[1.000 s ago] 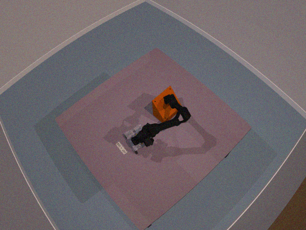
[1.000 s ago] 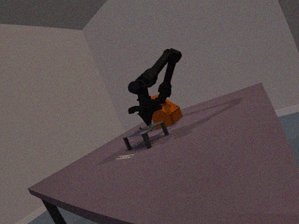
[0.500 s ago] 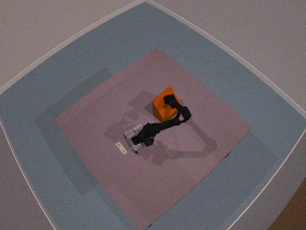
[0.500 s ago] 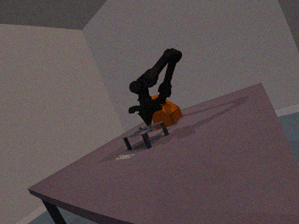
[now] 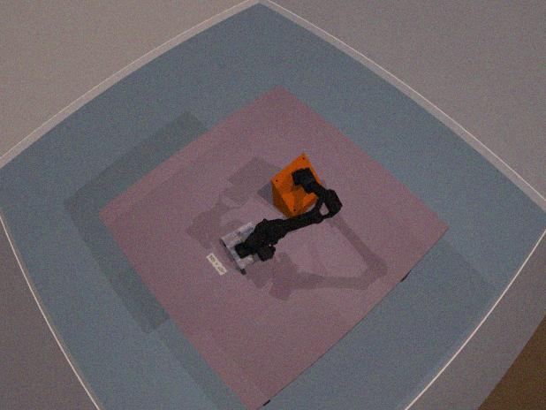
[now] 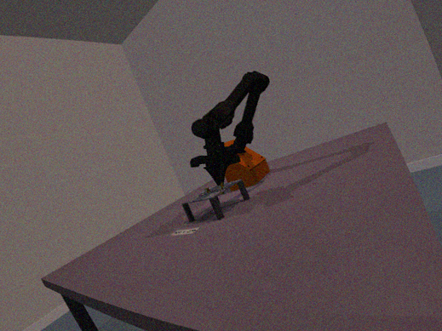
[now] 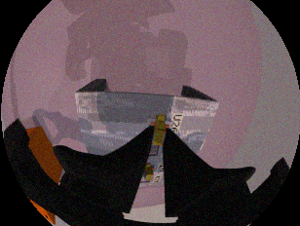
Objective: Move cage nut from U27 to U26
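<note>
Hand [image 5: 242,251] [image 6: 220,184] [image 7: 159,133] low over the metal plate [image 5: 230,240] [image 6: 235,185] [image 7: 131,114], pointing straight down, and it's gripping a yellowish nut [image 7: 161,119] between its fingertips! There's the nut, right at the plate, just beside the printed U26 label [image 7: 177,122]; whether it's seated in that hole, I can't tell, and the wings are hidden from us. Down the same strip in the wrist view sits the other nut [image 7: 148,171], near the hand but apart from the gripped one. The plate stands on dark legs [image 6: 216,208] on the pinkish tabletop [image 5: 199,309] [image 6: 291,256] [image 7: 219,49]. Behind the hand in the exterior view, there's the orange block [image 5: 283,200] [image 6: 259,171] [image 7: 44,146], below the bent black arm [image 5: 300,219] [image 6: 241,94] in the top view.
</note>
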{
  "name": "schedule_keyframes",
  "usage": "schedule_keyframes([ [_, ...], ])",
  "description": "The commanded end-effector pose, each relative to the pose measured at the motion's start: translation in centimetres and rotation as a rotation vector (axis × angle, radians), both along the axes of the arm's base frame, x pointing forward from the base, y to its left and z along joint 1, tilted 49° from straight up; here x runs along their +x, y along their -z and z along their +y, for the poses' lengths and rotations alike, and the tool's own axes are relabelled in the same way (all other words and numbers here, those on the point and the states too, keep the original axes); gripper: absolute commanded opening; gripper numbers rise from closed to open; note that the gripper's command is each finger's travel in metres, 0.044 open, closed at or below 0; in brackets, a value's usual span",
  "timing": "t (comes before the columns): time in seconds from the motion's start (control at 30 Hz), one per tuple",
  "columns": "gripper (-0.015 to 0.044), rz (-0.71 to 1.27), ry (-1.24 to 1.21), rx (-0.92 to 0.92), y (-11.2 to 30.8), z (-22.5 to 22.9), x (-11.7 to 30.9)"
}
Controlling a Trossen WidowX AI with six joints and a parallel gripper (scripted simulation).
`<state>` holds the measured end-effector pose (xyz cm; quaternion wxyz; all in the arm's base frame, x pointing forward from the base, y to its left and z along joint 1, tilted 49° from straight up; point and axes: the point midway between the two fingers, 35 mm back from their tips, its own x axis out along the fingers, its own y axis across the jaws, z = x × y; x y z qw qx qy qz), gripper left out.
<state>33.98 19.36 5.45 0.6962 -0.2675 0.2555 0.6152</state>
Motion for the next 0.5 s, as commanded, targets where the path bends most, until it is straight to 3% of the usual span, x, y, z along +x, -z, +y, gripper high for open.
schedule_keyframes([
  [0.0,0.0024,-0.003,0.005,-0.003,-0.04,-0.03,0.09],
  [0.47,0.0024,-0.015,0.018,-0.003,-0.03,-0.01,0.01],
])
